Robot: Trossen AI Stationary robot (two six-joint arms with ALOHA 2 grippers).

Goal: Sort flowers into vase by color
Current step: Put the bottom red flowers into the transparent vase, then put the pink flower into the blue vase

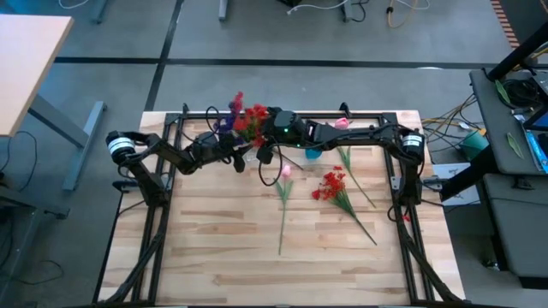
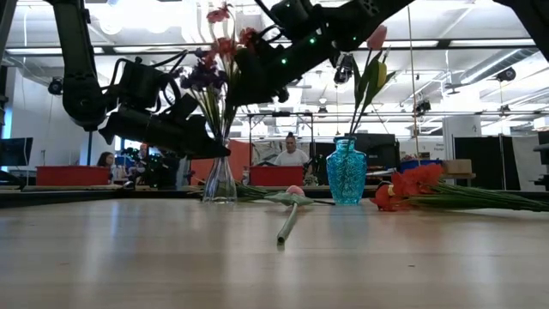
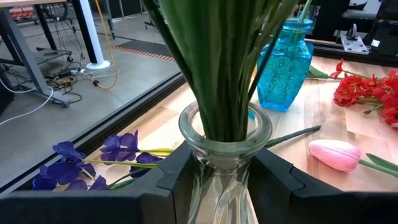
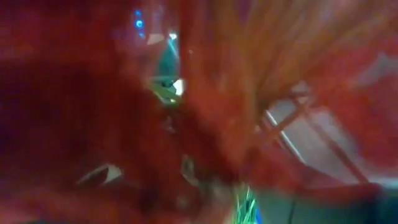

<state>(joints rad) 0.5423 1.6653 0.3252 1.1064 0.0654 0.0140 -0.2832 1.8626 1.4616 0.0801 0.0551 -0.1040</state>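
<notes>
Our left gripper (image 3: 227, 180) clamps the neck of the clear glass vase (image 3: 225, 134) at the table's twelve o'clock edge. Our right gripper (image 1: 272, 122) hovers in its red flower clusters (image 1: 251, 120); we cannot tell its opening. Loose flowers are light and floppy; we'd grip mid-stem. Open wooden table (image 1: 223, 248) lies toward six o'clock.

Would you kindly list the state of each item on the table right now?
Clear glass vase: upright, holding stems, left gripper clamped around neck.
Blue glass vase: upright, holding tulips.
Pink tulip: lying loose.
Red flower cluster: lying loose.
Purple flower: lying beside clear vase.
</notes>
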